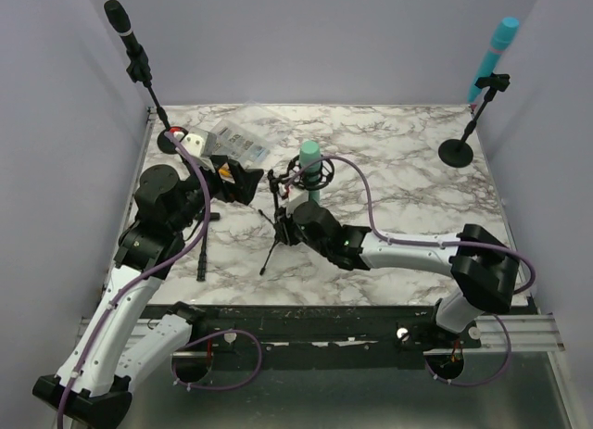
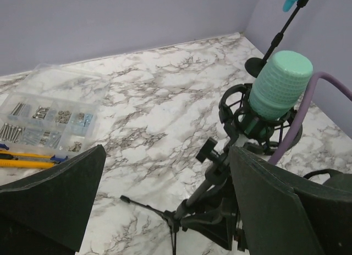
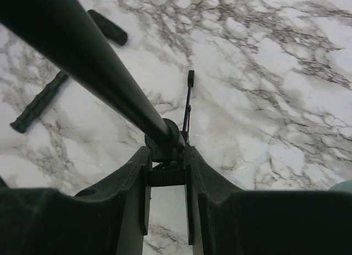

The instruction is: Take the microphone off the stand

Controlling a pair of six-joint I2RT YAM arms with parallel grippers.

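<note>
Right pincer (image 3: 166, 158) clamps stand (image 3: 93, 62) beneath microphone (image 2: 280, 81); left pincer (image 2: 165, 156) gapes nearby.

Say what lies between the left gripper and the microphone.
The stand's black knob and bare marble table, between the left gripper and green microphone; left wrist view shows it.

Three microphones, three stands, one box.
One mint-green ribbed microphone (image 1: 309, 155); left of it, one slim black microphone (image 1: 119, 18) and one clear plastic parts box (image 1: 236, 139); right, one turquoise microphone (image 1: 498, 42); one black tripod stand (image 2: 204, 182); two round-based black stands (image 1: 151, 94) (image 1: 458, 152).
</note>
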